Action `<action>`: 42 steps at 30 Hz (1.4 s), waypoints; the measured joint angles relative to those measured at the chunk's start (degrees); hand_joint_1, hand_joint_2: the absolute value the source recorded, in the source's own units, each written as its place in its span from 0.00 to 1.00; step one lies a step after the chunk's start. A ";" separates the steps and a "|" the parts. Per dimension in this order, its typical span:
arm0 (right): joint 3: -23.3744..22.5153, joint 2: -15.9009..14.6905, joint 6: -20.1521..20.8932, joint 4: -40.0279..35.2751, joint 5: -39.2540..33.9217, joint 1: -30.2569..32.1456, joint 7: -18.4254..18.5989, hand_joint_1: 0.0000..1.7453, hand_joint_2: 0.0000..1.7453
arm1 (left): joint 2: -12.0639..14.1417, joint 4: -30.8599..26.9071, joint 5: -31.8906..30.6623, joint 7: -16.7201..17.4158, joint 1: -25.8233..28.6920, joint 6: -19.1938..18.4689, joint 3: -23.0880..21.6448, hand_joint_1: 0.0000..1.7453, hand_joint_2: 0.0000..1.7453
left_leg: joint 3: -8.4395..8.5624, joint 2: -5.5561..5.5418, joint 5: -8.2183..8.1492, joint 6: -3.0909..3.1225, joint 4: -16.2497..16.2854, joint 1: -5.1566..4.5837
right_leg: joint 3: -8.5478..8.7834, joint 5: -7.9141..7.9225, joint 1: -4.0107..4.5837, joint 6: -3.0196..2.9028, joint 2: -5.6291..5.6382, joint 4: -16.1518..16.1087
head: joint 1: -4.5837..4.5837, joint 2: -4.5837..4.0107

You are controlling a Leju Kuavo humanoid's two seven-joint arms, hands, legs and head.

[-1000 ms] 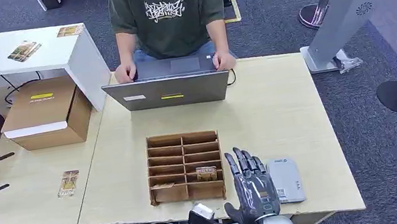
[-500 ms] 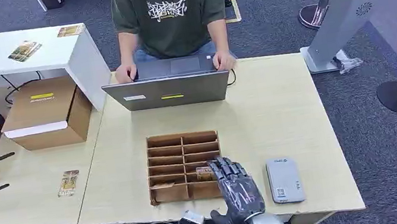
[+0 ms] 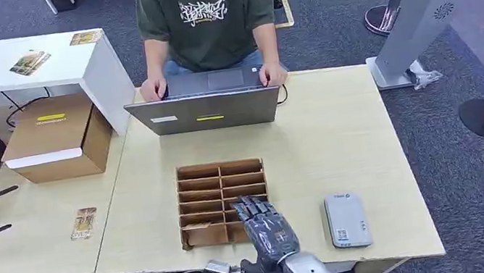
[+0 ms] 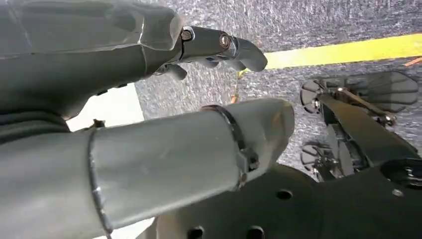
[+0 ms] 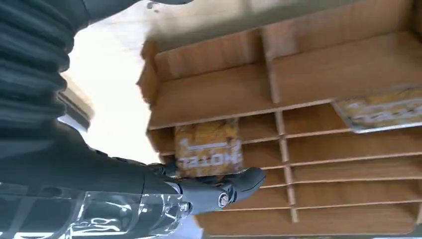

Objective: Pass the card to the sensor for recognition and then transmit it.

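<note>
A wooden slotted box [image 3: 219, 178] stands in the middle of the table. My right hand [image 3: 263, 230] is over its front right slots and covers the card there in the head view. The right wrist view shows that card [image 5: 209, 148], yellow-brown with the word HOTEL, standing in a slot, with my fingers [image 5: 239, 181] stretched out right against its edge and no grip plainly closed. The grey card sensor [image 3: 347, 219] lies flat to the right of the hand. My left hand [image 4: 214, 47] hangs beside my body, holding nothing, fingers apart from the thumb.
A second card [image 5: 383, 113] leans in another slot. Behind the box a person [image 3: 204, 10] sits at a grey laptop [image 3: 204, 111]. On the left table are a loose card [image 3: 83, 223] and a cardboard box [image 3: 59, 136]. The table's front edge runs just under my hand.
My right hand has moved left, from beside the sensor to over the box's front right slots, and its fingers now reach the card.
</note>
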 joint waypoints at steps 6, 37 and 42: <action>1.53 0.55 -0.20 1.77 0.24 -1.88 0.59 0.00 1.00 | -0.57 -0.90 0.50 -0.09 0.43 -0.70 0.94 0.00 0.00 | 0.00 -0.01 0.00 0.00 0.00 0.00 | 0.01 0.00 0.00 0.00 0.00 0.00 | 0.00 0.00; 3.89 0.09 -3.93 -5.47 4.55 -2.63 1.42 0.00 1.00 | -2.91 -5.36 -2.75 -1.90 0.61 -1.33 2.60 0.00 0.00 | 0.00 0.01 0.00 0.00 0.00 0.00 | -0.05 0.00 -0.01 0.00 0.04 0.00 | -0.02 0.00; 3.89 0.02 -2.49 -6.14 4.66 -2.57 2.16 0.00 1.00 | -2.71 -5.36 -3.06 -1.90 0.54 -0.63 2.60 0.00 0.00 | 0.00 0.01 0.00 0.00 0.00 0.00 | -0.05 0.00 -0.01 0.00 0.04 0.00 | -0.02 0.00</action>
